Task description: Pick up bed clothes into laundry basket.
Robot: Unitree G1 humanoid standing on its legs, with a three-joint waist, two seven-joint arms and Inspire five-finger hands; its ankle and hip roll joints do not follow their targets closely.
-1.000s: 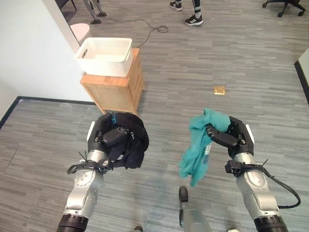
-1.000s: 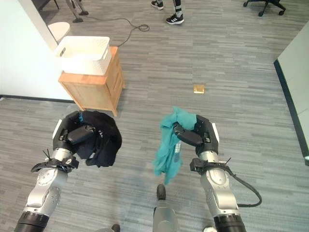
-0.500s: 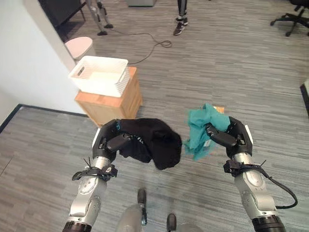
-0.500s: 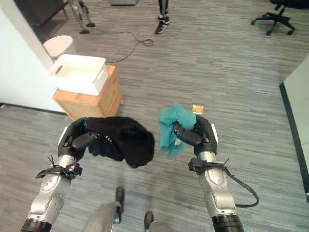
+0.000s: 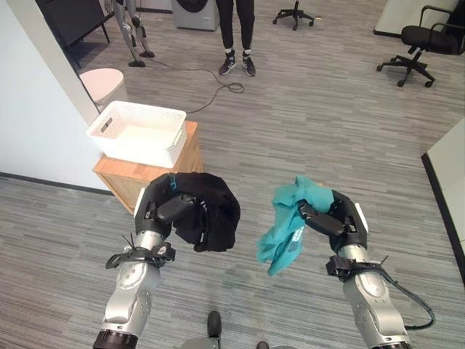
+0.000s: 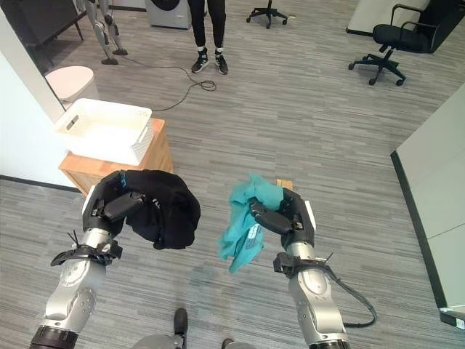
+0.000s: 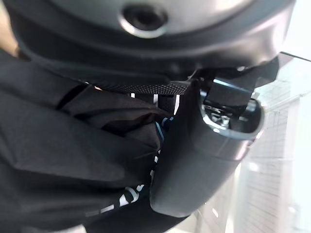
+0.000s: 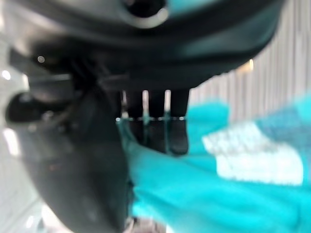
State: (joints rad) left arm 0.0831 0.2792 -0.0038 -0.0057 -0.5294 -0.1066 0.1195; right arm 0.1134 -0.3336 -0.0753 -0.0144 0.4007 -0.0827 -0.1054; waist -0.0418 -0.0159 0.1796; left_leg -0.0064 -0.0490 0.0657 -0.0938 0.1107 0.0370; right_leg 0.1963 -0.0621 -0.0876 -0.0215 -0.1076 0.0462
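A: Left robot hand [image 5: 168,207] — state?

B: Raised off the floor, fingers curled and clamped on a black garment [image 5: 211,218]. The cloth bunches over the hand and droops toward 4 o'clock of it. The left wrist view agrees: dark fabric pressed between thumb and palm.

A: Right robot hand [image 5: 336,222]?

B: Also raised, at 3 o'clock of the left one, well apart from it. Fingers closed round a teal garment [image 5: 287,225]; the cloth bulges above the fingers and hangs in a loose tail toward 7 o'clock. The right wrist view shows teal cloth caught under the curled fingers.

A: Do the two garments touch?

B: No, there is a gap of bare floor between them.

A: The laundry basket?

B: White laundry basket [image 5: 138,133], perforated walls, at 11 o'clock of the left robot hand. It sits on a small wooden cabinet [image 5: 142,178] that stands against a pale wall [image 5: 36,123]. The inside looks pale and bare as far as it can be seen. Both garments are in the hands, outside the basket.

A: Further out?

B: A round pink bin [image 5: 102,83] at 11 o'clock of the basket. A person's legs [image 5: 236,36] at 12 o'clock, far across the grey plank floor [image 5: 327,123]. A black office chair [image 5: 418,47] at 2 o'clock.
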